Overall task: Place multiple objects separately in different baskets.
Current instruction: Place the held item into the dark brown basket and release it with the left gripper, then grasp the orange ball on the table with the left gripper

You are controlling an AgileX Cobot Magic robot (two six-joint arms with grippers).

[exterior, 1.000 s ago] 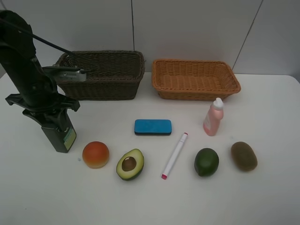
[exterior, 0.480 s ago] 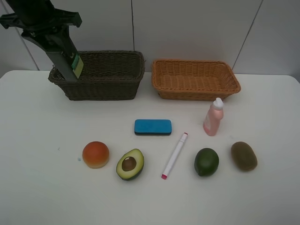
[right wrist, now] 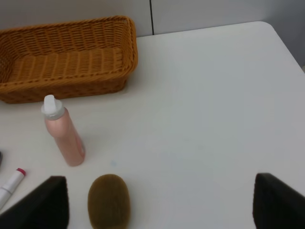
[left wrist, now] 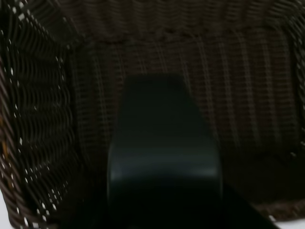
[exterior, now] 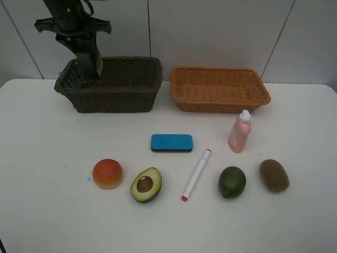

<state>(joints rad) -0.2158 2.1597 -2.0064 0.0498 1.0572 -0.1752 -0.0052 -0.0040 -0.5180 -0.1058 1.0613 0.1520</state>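
My left gripper [exterior: 79, 41] is shut on the dark green pump bottle [exterior: 92, 64] and holds it tilted, its lower end inside the left part of the dark brown basket [exterior: 113, 100]. In the left wrist view the bottle [left wrist: 164, 152] fills the middle, above the basket's floor [left wrist: 248, 119]. The light orange-tan basket [exterior: 221, 103] stands empty to the right. The blue eraser [exterior: 171, 143], pink bottle [exterior: 239, 133], white-pink marker [exterior: 196, 175], orange-red fruit [exterior: 107, 173], avocado half [exterior: 146, 184], lime [exterior: 232, 182] and kiwi [exterior: 274, 175] lie on the table. My right gripper [right wrist: 162, 205] is open and empty, near the kiwi [right wrist: 108, 200].
The right wrist view shows the pink bottle [right wrist: 64, 133] upright, the marker's tip [right wrist: 10, 183] and the orange-tan basket [right wrist: 66, 57] beyond it. The white table [exterior: 47, 211] ends at a wall just behind both baskets.
My left gripper lifted the green pump bottle from the table's left side, carried it up and back, and now holds it lower, dipping into the dark brown basket.
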